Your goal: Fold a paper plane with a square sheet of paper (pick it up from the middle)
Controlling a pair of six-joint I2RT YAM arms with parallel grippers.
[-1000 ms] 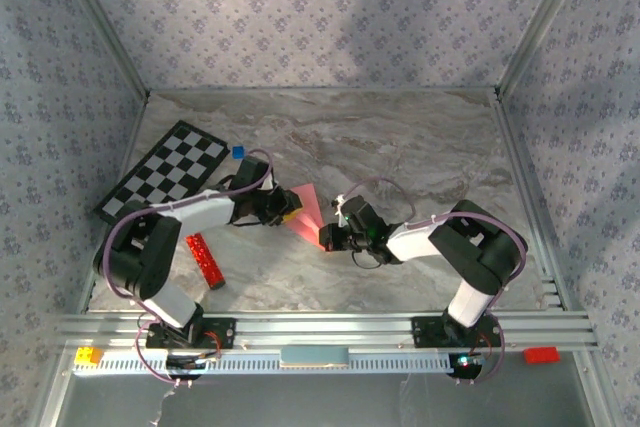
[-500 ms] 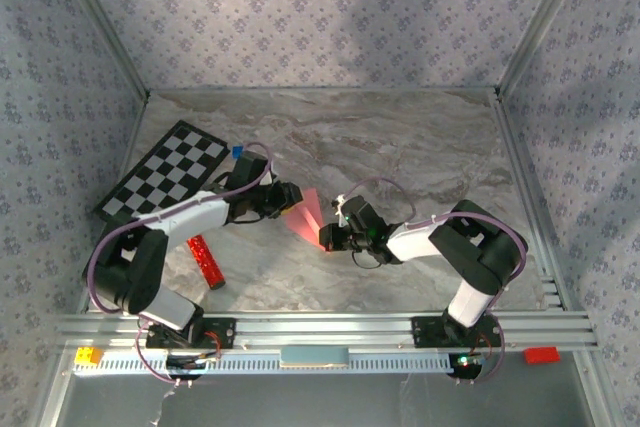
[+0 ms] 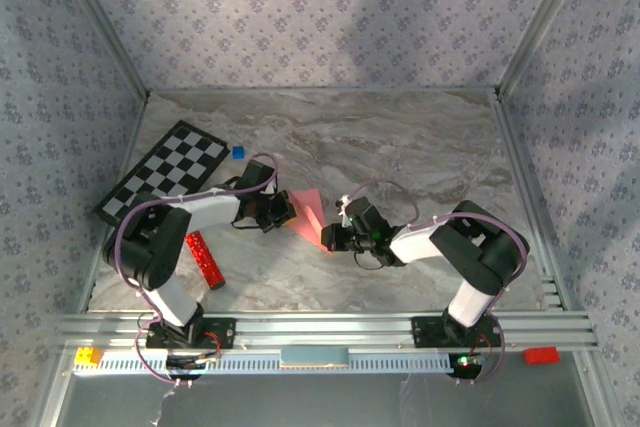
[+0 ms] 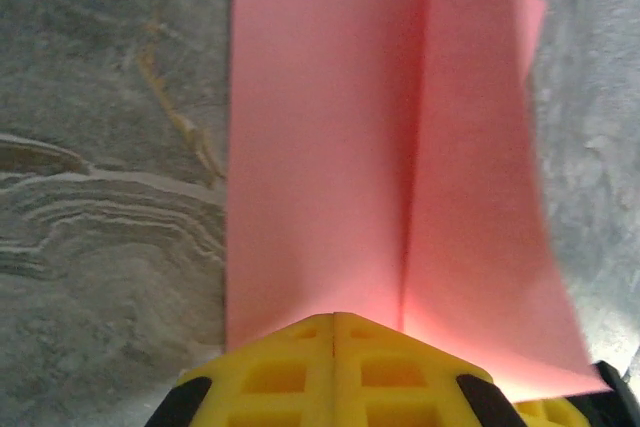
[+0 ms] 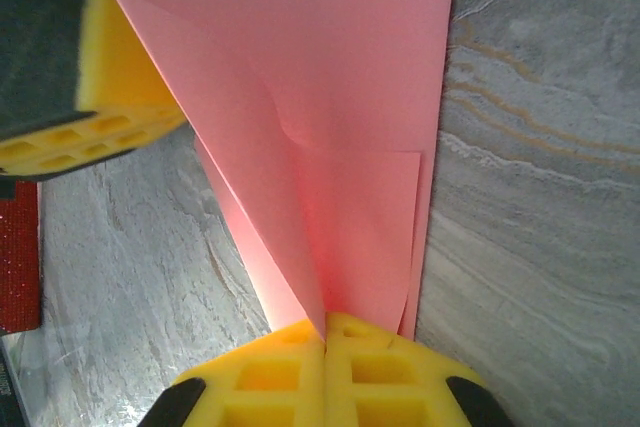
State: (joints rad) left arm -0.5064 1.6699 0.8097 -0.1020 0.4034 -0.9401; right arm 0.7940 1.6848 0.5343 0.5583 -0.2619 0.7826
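The marble desk (image 3: 400, 147) carries a checkerboard (image 3: 165, 172) at far left. Both arms reach inward to the middle. Between them lies the pink paper (image 3: 308, 215), already part-folded into a tapering wedge with a crease down its length. Its long axis runs from a wide far end to a narrow near end.

The right hand (image 3: 330, 237) sits at that narrow near end, pads pressed together on the paper's tip (image 5: 325, 322). The left hand (image 3: 283, 213) meets the left long edge, closed and, as far as I can judge, pinching it (image 4: 334, 319). Neither is nearer: both touch it, so the paper lies right of the left hand and far-left of the right.

A red glittery bar (image 3: 204, 259) lies near left, and a blue cube (image 3: 238, 152) beside the checkerboard.
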